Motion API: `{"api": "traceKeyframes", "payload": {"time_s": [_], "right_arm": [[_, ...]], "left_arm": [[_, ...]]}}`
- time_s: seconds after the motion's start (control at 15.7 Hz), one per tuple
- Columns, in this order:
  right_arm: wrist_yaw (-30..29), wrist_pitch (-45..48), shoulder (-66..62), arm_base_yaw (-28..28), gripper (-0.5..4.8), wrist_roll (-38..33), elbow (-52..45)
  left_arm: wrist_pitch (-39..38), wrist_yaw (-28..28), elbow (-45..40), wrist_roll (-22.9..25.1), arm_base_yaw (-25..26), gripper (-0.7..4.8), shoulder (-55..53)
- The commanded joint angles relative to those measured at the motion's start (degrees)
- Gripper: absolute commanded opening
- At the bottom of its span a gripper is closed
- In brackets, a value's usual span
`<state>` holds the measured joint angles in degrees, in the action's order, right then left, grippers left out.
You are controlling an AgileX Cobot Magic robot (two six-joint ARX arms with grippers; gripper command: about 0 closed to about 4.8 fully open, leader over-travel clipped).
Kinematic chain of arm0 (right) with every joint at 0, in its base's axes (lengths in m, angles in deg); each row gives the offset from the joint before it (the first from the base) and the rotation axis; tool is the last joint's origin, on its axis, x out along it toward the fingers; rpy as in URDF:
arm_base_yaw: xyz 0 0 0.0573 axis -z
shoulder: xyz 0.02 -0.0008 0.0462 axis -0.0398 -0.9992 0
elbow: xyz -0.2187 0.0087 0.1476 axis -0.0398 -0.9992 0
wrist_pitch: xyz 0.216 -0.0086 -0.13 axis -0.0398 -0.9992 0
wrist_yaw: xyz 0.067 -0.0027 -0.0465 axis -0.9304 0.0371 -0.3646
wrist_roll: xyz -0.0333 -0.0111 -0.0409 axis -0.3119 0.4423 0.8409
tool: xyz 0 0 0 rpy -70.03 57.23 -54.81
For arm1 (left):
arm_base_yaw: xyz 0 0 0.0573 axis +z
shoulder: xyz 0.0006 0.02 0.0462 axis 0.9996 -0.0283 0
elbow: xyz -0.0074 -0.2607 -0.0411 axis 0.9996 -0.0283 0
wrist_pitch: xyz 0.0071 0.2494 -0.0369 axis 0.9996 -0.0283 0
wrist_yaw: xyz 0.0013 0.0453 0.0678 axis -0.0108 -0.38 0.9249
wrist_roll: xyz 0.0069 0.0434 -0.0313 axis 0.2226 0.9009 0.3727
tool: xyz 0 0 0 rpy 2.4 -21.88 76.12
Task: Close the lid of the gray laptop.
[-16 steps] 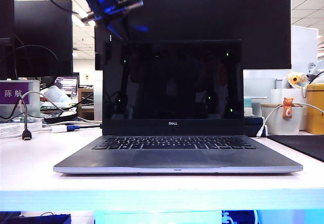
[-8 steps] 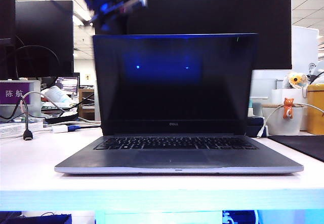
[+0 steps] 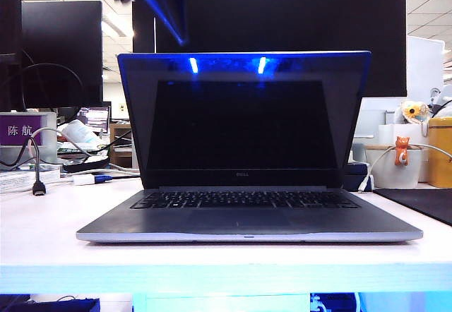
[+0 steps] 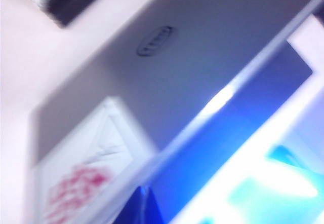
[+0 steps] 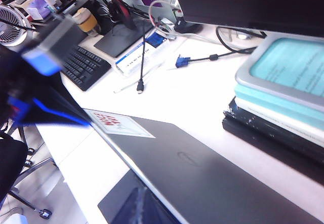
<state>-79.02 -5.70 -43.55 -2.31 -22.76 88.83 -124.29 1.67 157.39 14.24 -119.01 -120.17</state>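
Observation:
The gray laptop (image 3: pixel 247 220) sits open on the white table, facing the exterior camera. Its lid (image 3: pixel 244 118) leans forward over the black keyboard, with blue glints along the top bezel. My left gripper (image 3: pixel 181 38) is a blurred blue streak coming down behind the lid's top edge. In the left wrist view the left gripper (image 4: pixel 144 192) has its fingertips pressed together, shut, at that edge beside the red-lettered sticker (image 4: pixel 83 181). The right gripper (image 5: pixel 140 203) hovers shut over the lid's back (image 5: pixel 202 173), out of frame in the exterior view.
A large black monitor (image 3: pixel 296 15) stands right behind the laptop. A stack of books (image 5: pixel 281 112) lies beside the lid. Cables (image 5: pixel 142 67) and a black keyboard (image 5: pixel 83 67) lie on the desk behind. A white cup (image 3: pixel 395 167) and black mat (image 3: pixel 424 202) lie to the right.
The lid has tipped forward toward the keyboard, its top edge now nearer the camera. The left arm has shifted along the lid's top edge and is motion-blurred.

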Motion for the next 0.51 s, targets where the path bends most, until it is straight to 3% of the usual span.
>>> {"api": "traceKeyframes", "payload": {"time_s": [0.06,0.13,0.19,0.51], "right_arm": [[0.0,-0.9,-0.3,0.0,-0.02,0.3,0.4],[0.0,-1.2,-0.3,0.0,-0.02,0.3,0.4],[0.0,-1.4,-0.3,0.0,-0.02,0.3,0.4],[-0.4,-2.1,-0.3,0.0,-0.02,0.4,0.4]], "left_arm": [[8.0,12.3,0.1,-1.6,0.7,-0.05,0.2],[12.3,15.0,0.0,-2.2,0.8,-0.05,0.2],[14.8,14.0,0.0,-2.3,0.8,-0.05,0.2],[10.5,9.4,-0.1,-3.1,0.7,-0.05,-0.5]]}}
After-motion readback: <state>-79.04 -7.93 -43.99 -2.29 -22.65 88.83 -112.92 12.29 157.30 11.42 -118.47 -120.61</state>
